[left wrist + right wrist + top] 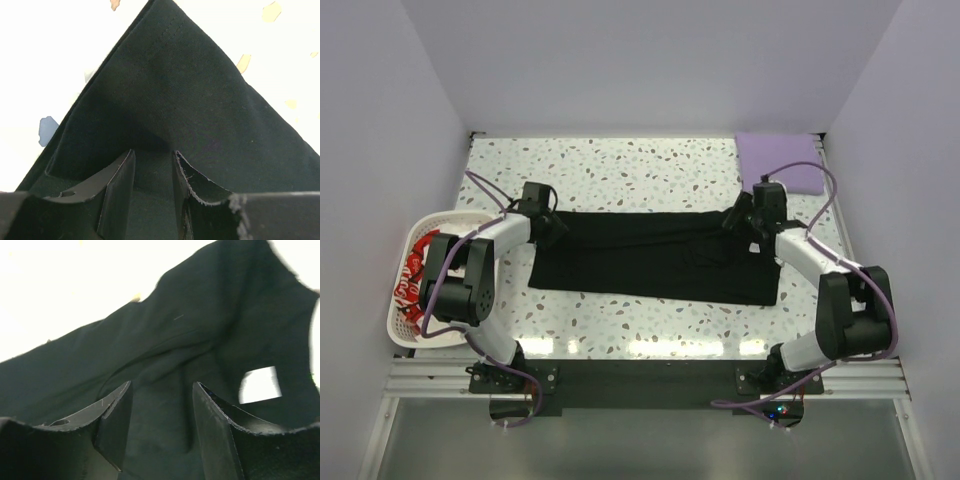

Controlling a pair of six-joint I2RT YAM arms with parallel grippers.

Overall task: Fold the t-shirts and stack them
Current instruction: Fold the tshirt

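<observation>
Both left claw (153,152) and right claw (162,384) stand half spread over the black t-shirt (655,262), pinching nothing.

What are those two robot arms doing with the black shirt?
They are folding t-shirts. The black t-shirt lies flat across the table. The left pincer is at the shirt's left end and the right pincer at its right end. Both are over the cloth with jaws open, not gripping. A lavender t-shirt sits folded in the far right corner. A red bundle lies in the basket on the left.
</observation>
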